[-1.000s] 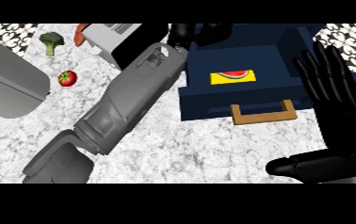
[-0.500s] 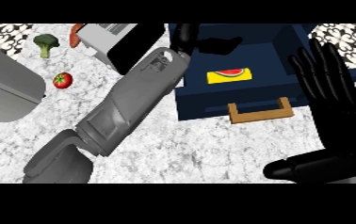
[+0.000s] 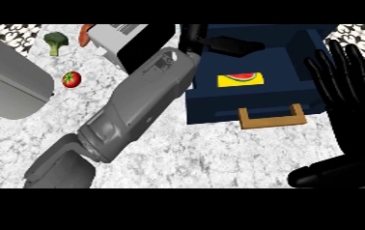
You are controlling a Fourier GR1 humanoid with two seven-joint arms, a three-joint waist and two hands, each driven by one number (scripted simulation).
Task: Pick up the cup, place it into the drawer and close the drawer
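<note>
Over the open drawer [image 3: 246, 81] near the counter's [image 3: 214, 161] far edge, the left hand [image 3: 221, 43] reaches in; whether its fingers are curled or apart cannot be told, and the cup is visible, lying in the drawer. To do this step well, I would judge the left hand should just withdraw clear of the wooden handle [image 3: 273, 118]. Along the right edge rests the right hand [image 3: 342, 79], fingers straight.

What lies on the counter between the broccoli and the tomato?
Nothing: in the head view the marbled counter is bare between the broccoli and the tomato below it.
</note>
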